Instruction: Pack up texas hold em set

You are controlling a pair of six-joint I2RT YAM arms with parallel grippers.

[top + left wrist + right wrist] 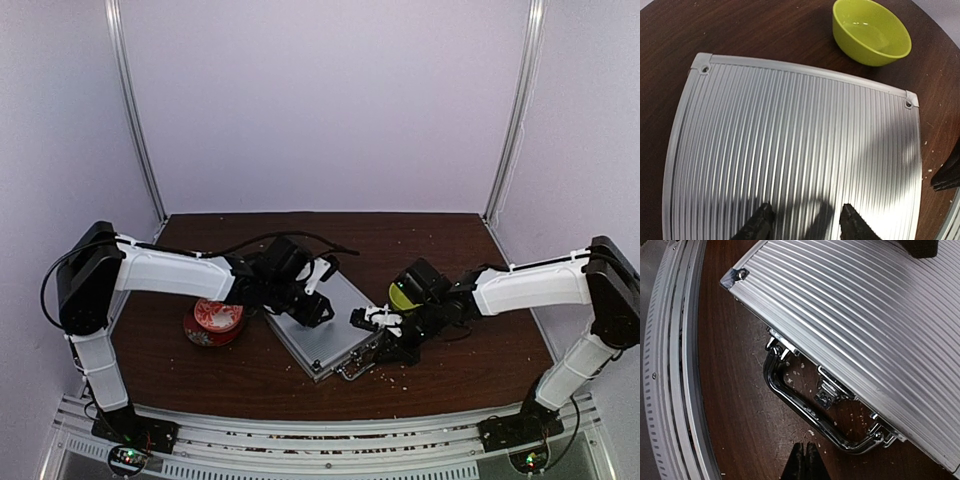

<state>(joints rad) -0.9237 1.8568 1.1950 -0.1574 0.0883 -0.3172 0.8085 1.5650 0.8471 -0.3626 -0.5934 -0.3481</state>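
The silver aluminium case (322,328) lies closed and flat on the dark wood table, ribbed lid up. In the left wrist view the lid (790,150) fills most of the frame. My left gripper (805,205) hovers low over the lid's near part, open, its dark fingertips (762,220) apart with nothing between them. In the right wrist view the chrome handle (805,407) and a latch (827,392) show on the case's front side. My right gripper (805,446) is shut and empty, just off the handle over bare table. Chips, cards, dice and buttons are out of view.
A lime-green bowl (871,31) stands on the table beyond the case's far right corner, behind my right arm (520,285). A round red tin (213,320) sits left of the case. The metal rail (670,365) runs along the near table edge. Pale crumbs lie around the handle.
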